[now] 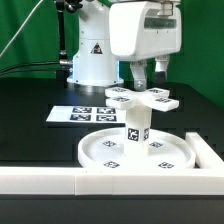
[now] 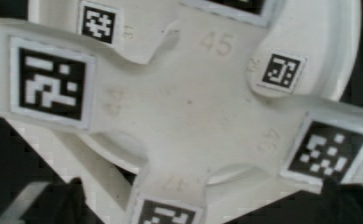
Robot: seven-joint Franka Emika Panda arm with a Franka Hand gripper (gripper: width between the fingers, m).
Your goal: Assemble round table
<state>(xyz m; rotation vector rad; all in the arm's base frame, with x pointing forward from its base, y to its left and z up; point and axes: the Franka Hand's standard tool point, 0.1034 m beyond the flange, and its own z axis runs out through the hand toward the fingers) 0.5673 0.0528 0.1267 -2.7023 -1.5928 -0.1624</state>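
We have the round disc (image 1: 140, 152) lying flat on the black bench (image 1: 30, 105), with the short leg (image 1: 137, 128) standing upright at its centre and the cross-shaped foot piece (image 1: 143, 97) sitting level at the leg's top, directly under our end effector (image 1: 142, 84). From the exterior view the fingers appear to reach down to the foot piece at its middle, but they are open, not clenched on it; the wrist view is filled by the foot piece (image 2: 187, 105) and shows no fingertips. Our main worry is the joint: if the foot piece is not fully seated on the leg, a pull upward or a sideways drag could lift it off or tilt it. Any twist we apply could also turn the leg in the disc rather than tightening the foot piece, or cross the joint if the foot sits slightly askew. The leg is narrow and tall against the wide foot, so a sideways push at the top could rock the whole stack. Around us, the long white border rail (image 1: 120, 178) runs along the near edge and up the exterior view's right, touching or just beside the disc, which helps brace it. The marker board (image 1: 82, 114) lies behind on the exterior view's left, well apart from the work. Nothing stands in the way of a straight vertical retreat.
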